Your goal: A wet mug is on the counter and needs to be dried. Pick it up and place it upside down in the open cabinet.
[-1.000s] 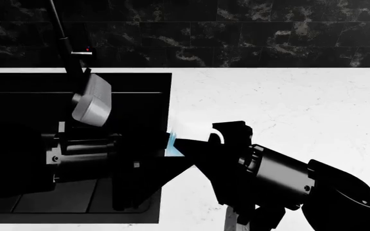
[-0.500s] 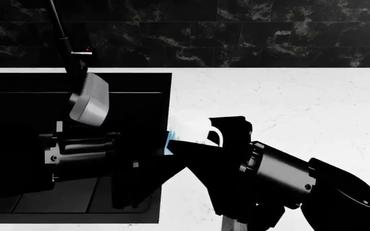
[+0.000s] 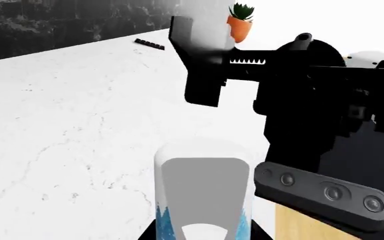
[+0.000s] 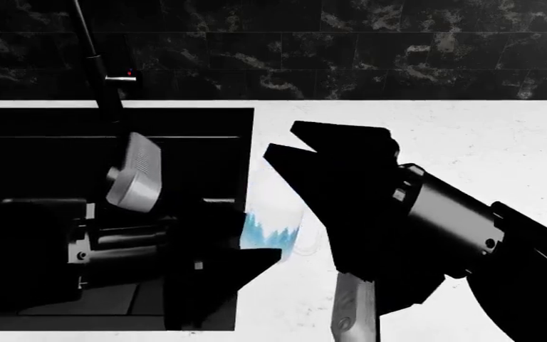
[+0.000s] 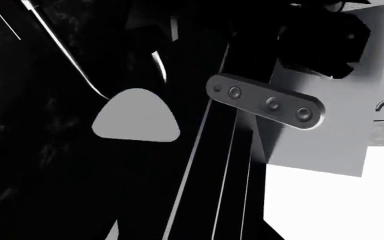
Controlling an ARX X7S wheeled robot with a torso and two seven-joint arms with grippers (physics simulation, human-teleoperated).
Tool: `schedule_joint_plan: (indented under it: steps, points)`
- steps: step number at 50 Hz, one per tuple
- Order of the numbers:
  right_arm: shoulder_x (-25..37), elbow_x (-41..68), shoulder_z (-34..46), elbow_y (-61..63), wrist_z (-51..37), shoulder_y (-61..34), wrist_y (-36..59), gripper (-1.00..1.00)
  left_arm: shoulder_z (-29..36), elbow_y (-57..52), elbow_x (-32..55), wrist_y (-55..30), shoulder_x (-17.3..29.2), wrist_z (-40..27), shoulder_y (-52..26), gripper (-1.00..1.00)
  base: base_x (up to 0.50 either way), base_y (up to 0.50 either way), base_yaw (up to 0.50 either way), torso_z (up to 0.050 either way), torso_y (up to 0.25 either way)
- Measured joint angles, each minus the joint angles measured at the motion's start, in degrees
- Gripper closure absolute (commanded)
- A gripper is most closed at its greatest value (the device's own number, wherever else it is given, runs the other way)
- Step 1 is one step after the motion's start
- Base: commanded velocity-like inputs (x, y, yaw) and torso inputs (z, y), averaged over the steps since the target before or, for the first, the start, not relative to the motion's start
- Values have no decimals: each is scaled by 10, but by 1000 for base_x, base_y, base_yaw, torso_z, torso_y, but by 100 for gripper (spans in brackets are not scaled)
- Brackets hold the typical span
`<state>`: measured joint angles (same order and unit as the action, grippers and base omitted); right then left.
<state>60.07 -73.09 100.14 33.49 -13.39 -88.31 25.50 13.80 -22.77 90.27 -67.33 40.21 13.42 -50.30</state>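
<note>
The mug [image 4: 271, 226], white with a band of light-blue trees, hangs at the sink's right edge over the counter [image 4: 464, 135]. My left gripper [image 4: 254, 241] is shut on it from the sink side. In the left wrist view the mug [image 3: 202, 192] fills the space between the black fingers [image 3: 262, 236] of the left gripper [image 3: 202, 236]. My right gripper [image 4: 281, 140] hovers just above and behind the mug, open, touching nothing. The right wrist view shows dark arm parts and large pale surfaces, and the cabinet is out of view.
A black sink [image 4: 26, 128] takes up the left of the worktop, with a thin black faucet [image 4: 93, 57] rising at its back. A dark marbled wall [image 4: 397, 50] closes the far side. A small potted plant [image 3: 239, 25] stands far off on the counter.
My right gripper has let go of the mug, opened, and risen up and back from it. The mug stays in my left gripper, a little lower by the sink's edge.
</note>
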Motion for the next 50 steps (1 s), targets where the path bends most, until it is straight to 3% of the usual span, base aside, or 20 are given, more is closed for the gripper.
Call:
schedule_joint_plan:
  steps: [6, 12, 25, 34, 41, 50]
  points:
    - [4, 86, -33, 29, -22, 8, 34, -100, -15, -5, -1, 15, 7, -1, 9, 100, 0, 0, 0, 0, 2]
    - [1, 261, -105, 76, -59, 31, 80, -100, -36, -10, -1, 36, 12, -8, 13, 100, 0, 0, 0, 2, 0]
    - [-39, 823, -436, 121, -175, 121, 169, -100, -93, -23, 8, 85, 21, -37, 20, 100, 0, 0, 0, 0, 0]
    - [-64, 1118, -595, 99, -246, 172, 210, -100, -131, -39, 17, 117, 25, -66, 22, 100, 0, 0, 0, 0, 0]
    - [-76, 1259, -659, 84, -283, 193, 232, -100, -152, -55, 30, 133, 30, -95, 13, 100, 0, 0, 0, 0, 1]
    - [-83, 1346, -696, 73, -305, 208, 245, -100, -172, -75, 40, 151, 35, -133, -1, 100, 0, 0, 0, 0, 0]
